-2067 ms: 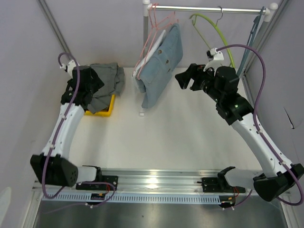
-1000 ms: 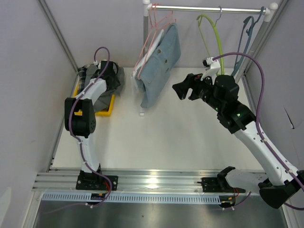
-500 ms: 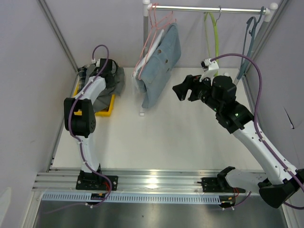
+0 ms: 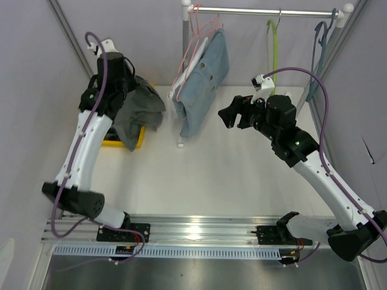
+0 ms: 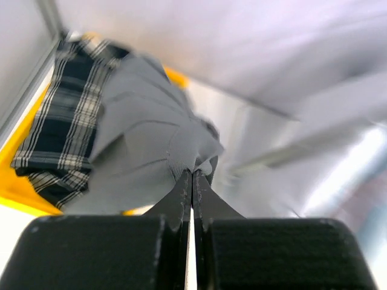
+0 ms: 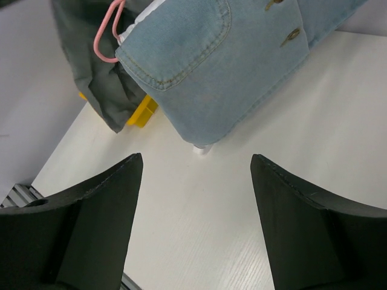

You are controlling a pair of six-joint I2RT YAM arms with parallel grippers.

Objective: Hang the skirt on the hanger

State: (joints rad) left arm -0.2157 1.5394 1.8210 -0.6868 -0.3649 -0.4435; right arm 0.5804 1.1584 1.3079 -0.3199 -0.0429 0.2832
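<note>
A grey skirt (image 4: 142, 112) hangs above the yellow bin (image 4: 118, 142), pinched at a fold by my left gripper (image 4: 128, 84). In the left wrist view that gripper (image 5: 192, 176) is shut on the grey skirt (image 5: 145, 151), and the cloth bunches at the tips. An empty green hanger (image 4: 272, 42) and a teal hanger (image 4: 320, 36) hang on the rail (image 4: 266, 10). My right gripper (image 4: 227, 113) stands open with nothing in it, just right of the denim skirt (image 4: 205, 78). Its wrist view shows the right gripper (image 6: 196, 158) over bare table.
A pink hanger (image 4: 192, 36) on the rail carries the denim skirt (image 6: 230, 66). A plaid garment (image 5: 66, 121) lies in the yellow bin (image 5: 18, 187). A small white foot of the rail's stand rests on the table under the denim skirt. Walls close in on both sides.
My left gripper has shut on the grey skirt and risen, lifting it out of the bin. The green hanger has swung on the rail. The right arm has barely moved.
</note>
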